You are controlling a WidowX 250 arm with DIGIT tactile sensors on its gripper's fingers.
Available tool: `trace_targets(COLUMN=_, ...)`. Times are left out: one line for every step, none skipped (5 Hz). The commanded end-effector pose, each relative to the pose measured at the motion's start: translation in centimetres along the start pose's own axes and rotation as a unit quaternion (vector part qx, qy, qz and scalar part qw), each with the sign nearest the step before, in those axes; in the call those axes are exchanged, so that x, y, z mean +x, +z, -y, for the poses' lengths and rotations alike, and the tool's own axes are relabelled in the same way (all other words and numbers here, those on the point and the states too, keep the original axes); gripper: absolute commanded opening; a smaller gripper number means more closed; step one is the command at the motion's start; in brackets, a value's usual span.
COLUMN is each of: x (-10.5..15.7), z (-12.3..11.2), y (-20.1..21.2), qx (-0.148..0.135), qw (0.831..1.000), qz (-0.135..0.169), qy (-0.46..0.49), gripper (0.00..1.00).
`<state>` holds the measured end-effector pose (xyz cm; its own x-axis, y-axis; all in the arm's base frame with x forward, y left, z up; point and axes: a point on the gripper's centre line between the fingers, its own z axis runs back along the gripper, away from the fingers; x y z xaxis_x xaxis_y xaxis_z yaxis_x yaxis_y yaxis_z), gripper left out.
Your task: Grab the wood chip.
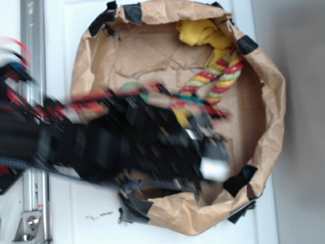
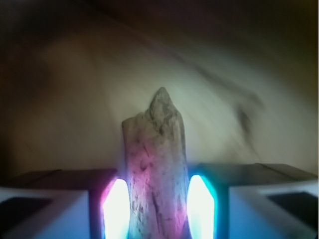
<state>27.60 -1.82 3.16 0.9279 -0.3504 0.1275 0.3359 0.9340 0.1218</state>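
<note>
Gripper [image 2: 153, 206] looks clamped on the wood chip [image 2: 155, 164] between both pads, so I'd just lift slow and straight, no twisting.

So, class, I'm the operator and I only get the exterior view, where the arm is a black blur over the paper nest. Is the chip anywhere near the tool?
Observer: Yes. The wrist view shows the chip standing upright between the two lit pads of the tool.
Operator: Are the pads touching it?
Observer: They sit tight against both its sides, with no gap visible.
Operator: What does the chip look like there?
Observer: Pale and rough, narrowing to a point at the top.
Operator: What is behind it?
Observer: Only a blurred tan surface; nothing else is clear.
</note>
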Motion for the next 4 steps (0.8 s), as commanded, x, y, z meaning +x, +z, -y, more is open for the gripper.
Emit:
trace_targets(x=-1.3, z=-3.5, y=10.9, qx=0.041, qw=0.986, qz=-0.021, qy=0.162, gripper=0.0)
trace_targets(x=-0.7, z=-2.6, y=12.9, qx=0.044, qw=0.977, qz=-0.019, qy=0.207, gripper=0.0)
trace_targets(x=0.4, z=-2.0, y=12.5, qx=0.008, qw=0.981, qz=-0.011, qy=0.195, gripper=0.0)
trace_targets(x=0.7, z=-1.4, y=11.8, qx=0.02, qw=0.981, qz=0.003, qy=0.192, gripper=0.0)
